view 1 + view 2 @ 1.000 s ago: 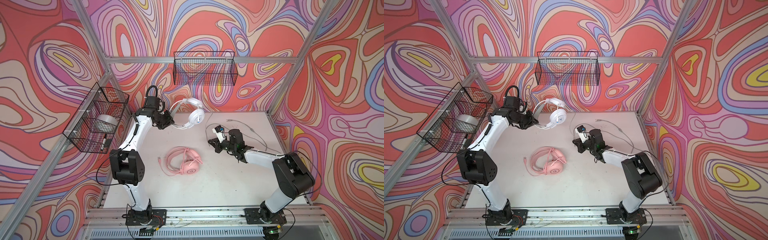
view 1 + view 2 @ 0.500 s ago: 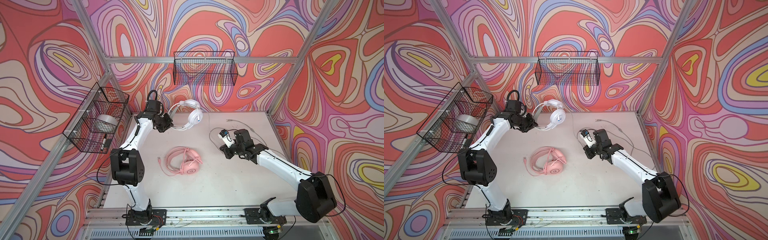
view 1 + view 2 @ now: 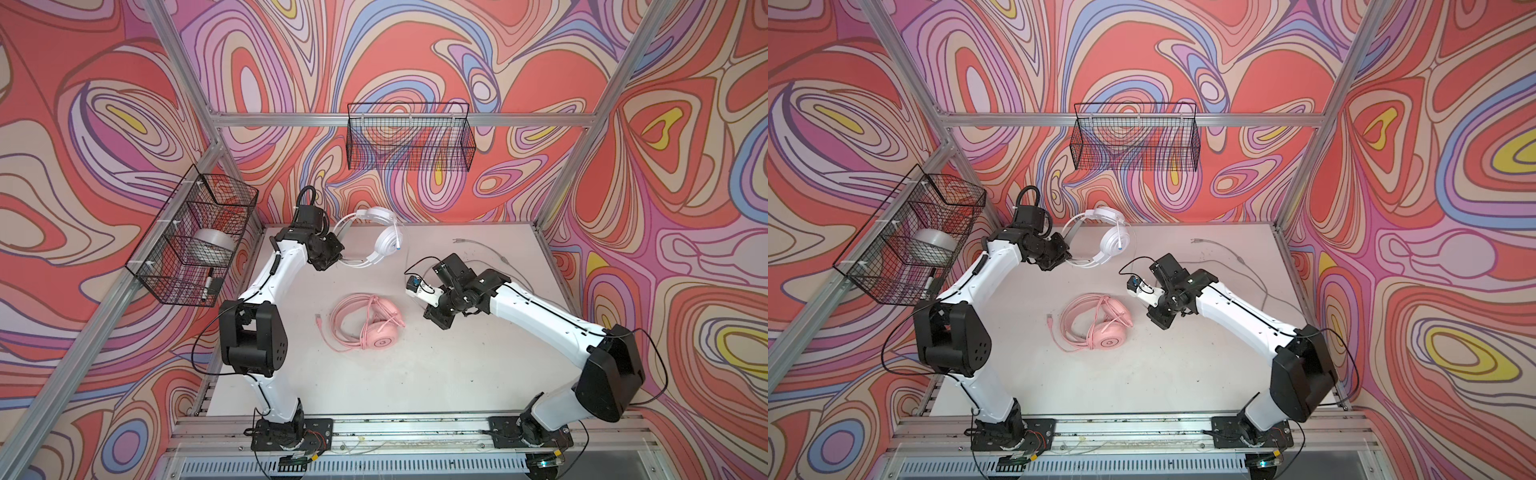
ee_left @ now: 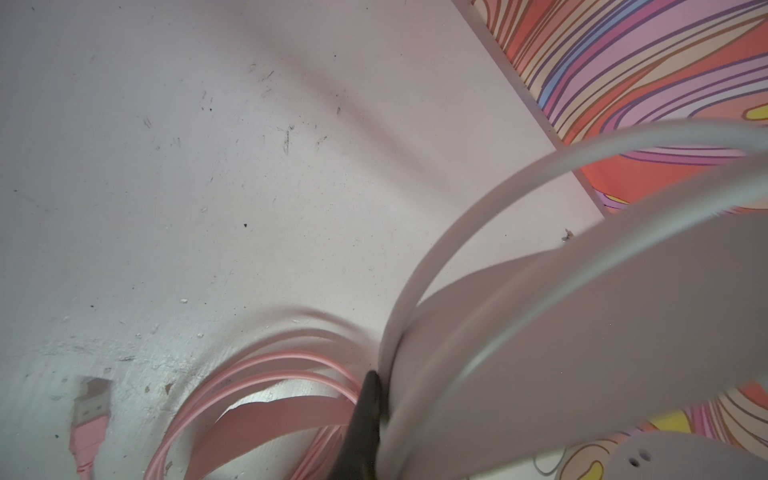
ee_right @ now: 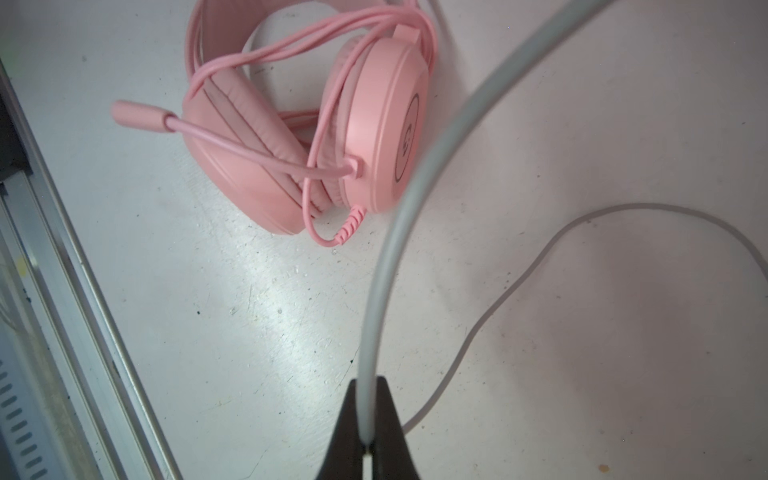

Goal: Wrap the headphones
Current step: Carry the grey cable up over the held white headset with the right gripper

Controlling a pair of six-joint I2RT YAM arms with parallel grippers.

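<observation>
The left pincer is clamping the white headset aloft; the right pincer is pinching its cable near the pink headset lying on the desk. Overtightening would probably risk the cable slipping free.

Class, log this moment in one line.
left hand: shut on white headset; right hand: shut on grey-white cable; pink headset: on table

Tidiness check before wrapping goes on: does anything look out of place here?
Only the grey-white cable: it trails loose across the far right of the table, with the right gripper pinching one stretch. The white headphones hang above the table in the left gripper. The pink headphones lie wrapped.
</observation>
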